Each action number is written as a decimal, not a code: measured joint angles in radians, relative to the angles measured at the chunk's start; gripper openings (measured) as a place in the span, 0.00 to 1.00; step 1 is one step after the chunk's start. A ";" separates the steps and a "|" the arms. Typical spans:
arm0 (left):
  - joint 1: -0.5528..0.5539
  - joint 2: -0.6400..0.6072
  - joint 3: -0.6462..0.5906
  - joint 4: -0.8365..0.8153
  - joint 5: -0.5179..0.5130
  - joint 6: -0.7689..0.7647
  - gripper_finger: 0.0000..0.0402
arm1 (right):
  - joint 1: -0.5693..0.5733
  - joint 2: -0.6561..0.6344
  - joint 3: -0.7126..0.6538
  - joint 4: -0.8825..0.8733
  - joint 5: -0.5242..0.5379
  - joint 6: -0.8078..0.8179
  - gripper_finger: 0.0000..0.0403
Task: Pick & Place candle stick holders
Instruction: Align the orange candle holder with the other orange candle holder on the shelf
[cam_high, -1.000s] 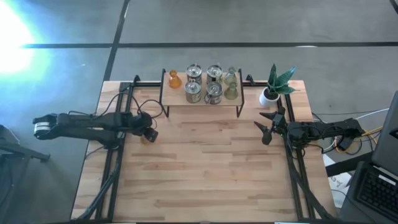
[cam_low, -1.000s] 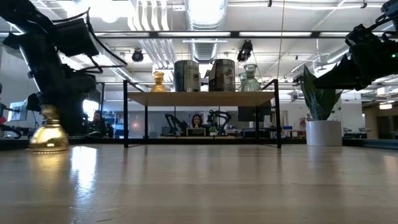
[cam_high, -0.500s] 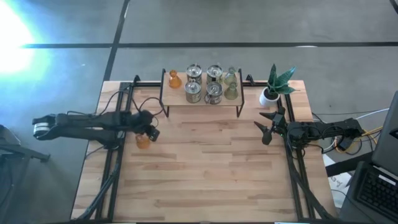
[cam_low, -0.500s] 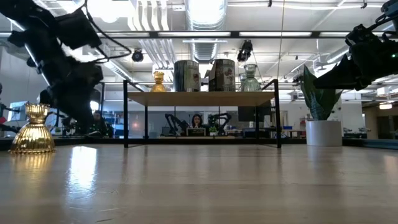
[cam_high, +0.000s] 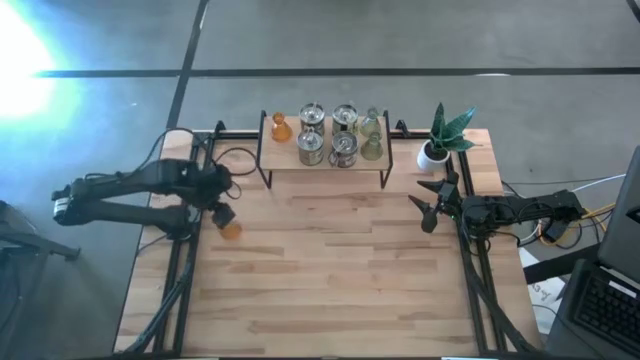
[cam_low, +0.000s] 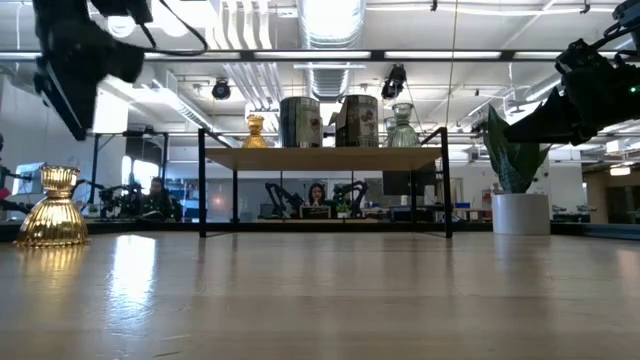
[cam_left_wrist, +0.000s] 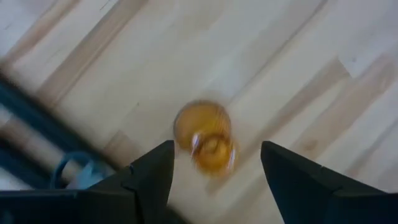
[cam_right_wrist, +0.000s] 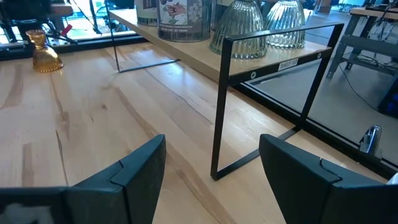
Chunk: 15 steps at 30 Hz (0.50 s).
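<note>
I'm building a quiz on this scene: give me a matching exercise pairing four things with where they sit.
Things:
1. orange glass candle holder
2. green plant in white pot
3. left gripper
4. right gripper

Places:
A. on the table beside the shelf
B. open, above the table's right edge
C. alone on the bare table
D. open, raised over the orange holder

Pairs: 1-C, 2-A, 3-D, 4-B

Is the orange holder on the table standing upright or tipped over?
Upright. In the low view the orange holder stands on its wide base on the table, cup end up; the left hand is open above it, not touching.
</note>
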<state>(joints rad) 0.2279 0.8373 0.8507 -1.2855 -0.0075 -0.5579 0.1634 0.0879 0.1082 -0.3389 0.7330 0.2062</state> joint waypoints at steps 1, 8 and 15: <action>0.001 0.004 0.029 -0.044 0.007 -0.004 0.61 | 0.000 0.000 0.000 0.000 0.000 0.000 0.62; 0.013 0.030 0.052 -0.112 0.071 -0.051 0.57 | 0.000 0.000 0.000 0.000 0.000 0.000 0.62; 0.021 0.089 -0.004 -0.118 0.071 -0.062 0.54 | 0.000 0.000 0.000 0.000 0.000 0.000 0.62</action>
<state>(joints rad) 0.2489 0.9262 0.8463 -1.4032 0.0634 -0.6199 0.1635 0.0879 0.1081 -0.3386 0.7330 0.2059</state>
